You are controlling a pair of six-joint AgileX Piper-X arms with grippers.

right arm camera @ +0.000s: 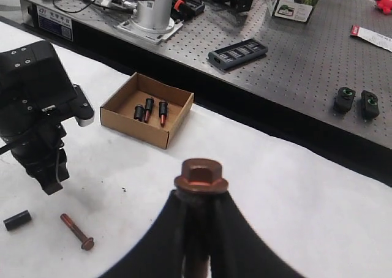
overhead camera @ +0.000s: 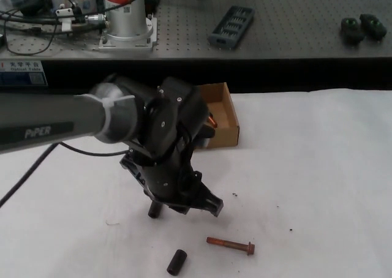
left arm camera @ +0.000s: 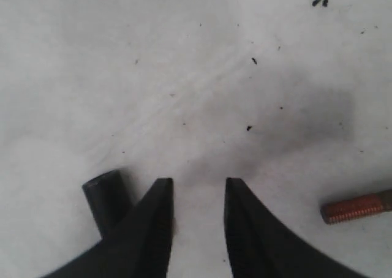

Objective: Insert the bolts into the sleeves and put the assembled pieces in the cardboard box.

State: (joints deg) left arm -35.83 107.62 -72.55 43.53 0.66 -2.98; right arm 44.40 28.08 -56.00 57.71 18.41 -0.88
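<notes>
Bench, mid-task: my left fingers (left arm camera: 165,198) hang apart, tips down, close over the white tabletop (overhead camera: 318,168), with bare cloth showing in the gap. A sleeve (left arm camera: 107,198) lies on its side just beside the outer face of one finger, outside the gap; I cannot tell whether it touches. My right fingers (right arm camera: 177,226) are clamped on a bolt (right arm camera: 201,175), whose flanged head pokes up past the tips. They face the box (right arm camera: 147,109) and my left arm (overhead camera: 55,128) across the tabletop.

A loose bolt (overhead camera: 231,246) lies flat near the front edge of the high view, head toward the right. A second sleeve (overhead camera: 177,261) lies on its side just left of it, the two apart. Both are near my left fingers, on the near side.

The box sits open at the tabletop's far edge, just short of the dark lip behind it. In the high view my left arm covers its left part. Dark pieces (right arm camera: 149,108) lie together in the middle of its floor, with bare cardboard around them and low walls all round.

White tabletop runs wide to the right of the box and the loose bolt, marked by a few dark specks (left arm camera: 251,128). Beyond the lip, a perforated metal plate (overhead camera: 294,21) carries a black tray (overhead camera: 231,24), a silver post base (overhead camera: 125,21) and two small black parts (overhead camera: 363,28). All of these are well apart from the box.
</notes>
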